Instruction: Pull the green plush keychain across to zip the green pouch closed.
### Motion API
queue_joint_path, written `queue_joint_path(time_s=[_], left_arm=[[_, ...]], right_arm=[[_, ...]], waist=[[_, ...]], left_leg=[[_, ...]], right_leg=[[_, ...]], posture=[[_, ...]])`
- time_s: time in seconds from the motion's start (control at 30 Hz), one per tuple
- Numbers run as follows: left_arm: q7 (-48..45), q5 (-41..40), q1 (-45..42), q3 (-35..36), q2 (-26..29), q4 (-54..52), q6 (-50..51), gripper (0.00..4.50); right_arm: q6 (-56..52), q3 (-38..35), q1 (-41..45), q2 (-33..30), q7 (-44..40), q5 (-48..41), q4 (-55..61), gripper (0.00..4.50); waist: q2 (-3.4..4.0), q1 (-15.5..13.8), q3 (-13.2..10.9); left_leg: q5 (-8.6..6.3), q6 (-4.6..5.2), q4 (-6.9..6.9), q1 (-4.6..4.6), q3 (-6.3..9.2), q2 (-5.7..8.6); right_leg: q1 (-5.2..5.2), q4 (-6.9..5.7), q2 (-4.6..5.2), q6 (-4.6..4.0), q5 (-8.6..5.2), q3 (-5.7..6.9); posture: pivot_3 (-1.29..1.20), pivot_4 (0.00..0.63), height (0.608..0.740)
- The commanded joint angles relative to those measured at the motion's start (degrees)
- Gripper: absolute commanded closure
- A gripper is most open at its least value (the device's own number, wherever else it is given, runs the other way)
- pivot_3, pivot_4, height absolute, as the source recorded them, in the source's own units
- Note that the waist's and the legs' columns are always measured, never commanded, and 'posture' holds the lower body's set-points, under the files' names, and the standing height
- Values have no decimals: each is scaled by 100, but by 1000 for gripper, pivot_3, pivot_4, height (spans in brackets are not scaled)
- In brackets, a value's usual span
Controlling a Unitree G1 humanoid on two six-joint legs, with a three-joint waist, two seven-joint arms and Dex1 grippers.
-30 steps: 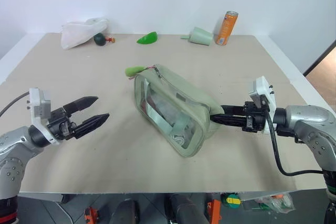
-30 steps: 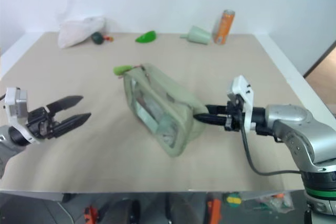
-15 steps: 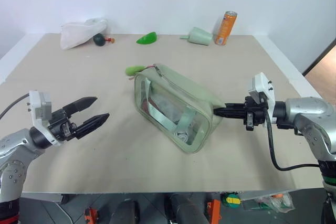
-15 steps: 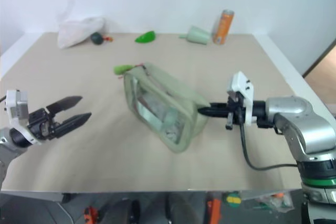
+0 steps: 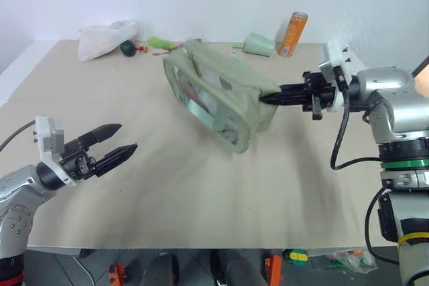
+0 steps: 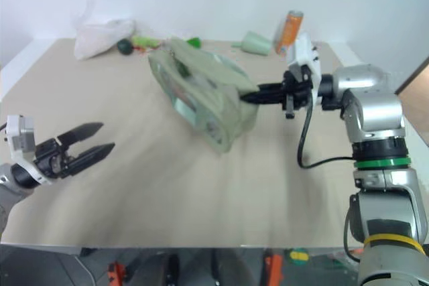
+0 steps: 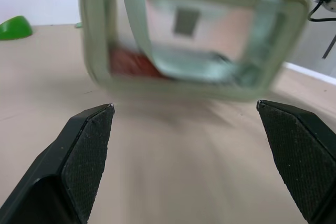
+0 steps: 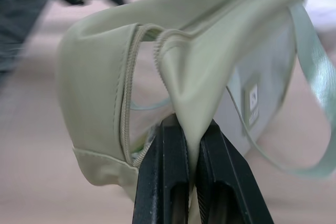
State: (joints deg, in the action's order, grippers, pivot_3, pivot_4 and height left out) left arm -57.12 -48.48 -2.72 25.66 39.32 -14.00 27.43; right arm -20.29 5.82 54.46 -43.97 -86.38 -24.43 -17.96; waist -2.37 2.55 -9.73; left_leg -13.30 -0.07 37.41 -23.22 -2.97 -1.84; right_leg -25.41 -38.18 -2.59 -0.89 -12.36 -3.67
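Toward the far middle of the table [image 5: 167,185], the green pouch [image 5: 214,92] hangs lifted off the surface by one end, tilted, its clear side panel facing the near edge and its zipper gaping along the top. A second ago it lay flat nearer the table's centre; since then the right gripper [image 5: 268,98] has raised it and carried it away from the robot, so the bag's low corner now hangs just above the tabletop, or may brush it. The green plush keychain [image 5: 158,42] sits at the pouch's far end, up beside the white cloth bag [image 5: 106,37] at the back edge. The lift looks like a way of presenting the zipper line, but the pull itself has not begun, and the zipper is open. The right gripper is pinched tight on a fold of fabric at the pouch's end, as its wrist view shows, with the cloth squeezed between both black fingers [image 8: 173,182]. The left gripper [image 5: 124,142] hovers over the near left of the table, well apart from the pouch, jaws spread wide and holding nothing. A green cone [image 5: 258,44], an orange can [image 5: 293,33] and a glossy green leaf-shaped piece [image 7: 14,27] lie along the back.
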Motion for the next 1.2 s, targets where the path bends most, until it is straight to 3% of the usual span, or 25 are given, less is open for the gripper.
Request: queue_joint_path(time_s=[0.03, 0.37, 0.5, 0.6, 0.7, 0.83, 1.03, 1.13, 1.17, 1.2], left_arm=[[-2, -158, 128, 369, 169, -30, 55, 0], [40, -328, 459, 738, 344, 43, 288, 0], [36, -369, 613, 838, 335, 6, 352, 0], [31, -371, 664, 877, 407, 30, 411, 0], [15, -405, 666, 957, 494, 86, 472, 0], [-22, -493, 770, 1124, 649, 5, 610, 0], [75, -625, 885, 1308, 759, -166, 779, 0], [124, -659, 950, 1324, 725, -304, 825, 0], [164, -660, 934, 1290, 714, -330, 832, 0], [203, -670, 893, 1227, 693, -340, 840, 0]], right_arm=[[31, 52, 439, 110, -521, -83, -14, 4468], [577, 439, 1313, 369, -612, -258, -599, 4468], [178, 523, 1391, 290, -612, -834, -138, 4468], [371, 1021, 1028, 2, -612, -969, 339, 4468], [853, 1404, 754, -89, -612, -760, 375, 4468], [2648, 2011, 464, 77, -612, 201, -305, 4468], [4018, 1789, 960, 809, -601, 895, -1827, 4468], [4083, 1619, 1077, 976, -578, 954, -2065, 4468], [4088, 1571, 1102, 995, -589, 971, -2105, 4138], [4028, 1558, 1153, 970, -604, 986, -2119, 4138]], waist=[[2, 18, -1], [6, 22, -4], [8, 14, -5], [8, 3, -5], [-2, 2, 1], [-1, 15, 1], [-7, 88, -2], [-7, 96, -3], [-7, 96, -3], [-8, 95, -3]], left_leg=[[-1, 0, 0, 0, -1, 1], [0, -2, 10, 11, -7, -10], [0, -3, 7, 11, -4, -17], [-4, -8, 4, 8, 1, -18], [-6, -10, 6, 8, 2, -18], [-5, -10, 15, 11, -4, -18], [-4, -12, 12, 73, -78, -82], [3, -21, 7, 94, -85, -105], [5, -24, 5, 104, -85, -110], [5, -25, 5, 107, -84, -111]], right_leg=[[0, 0, 3, 0, -1, 0], [0, -8, 2, -7, 9, 18], [-2, -10, 1, -19, 3, 28], [-2, -10, 2, -25, -2, 32], [1, -9, 5, -25, -4, 36], [3, -9, 7, -15, 2, 35], [10, -11, -8, -25, 37, 57], [9, -25, -23, -53, 43, 73], [8, -44, -30, -74, 33, 74], [8, -52, -32, -77, 30, 74]], posture=[[0, 150, 740], [0, 150, 740], [0, 150, 740], [0, 150, 740], [0, 150, 740], [0, 150, 740], [0, 150, 740], [0, 150, 740], [0, 150, 740], [0, 150, 740]])
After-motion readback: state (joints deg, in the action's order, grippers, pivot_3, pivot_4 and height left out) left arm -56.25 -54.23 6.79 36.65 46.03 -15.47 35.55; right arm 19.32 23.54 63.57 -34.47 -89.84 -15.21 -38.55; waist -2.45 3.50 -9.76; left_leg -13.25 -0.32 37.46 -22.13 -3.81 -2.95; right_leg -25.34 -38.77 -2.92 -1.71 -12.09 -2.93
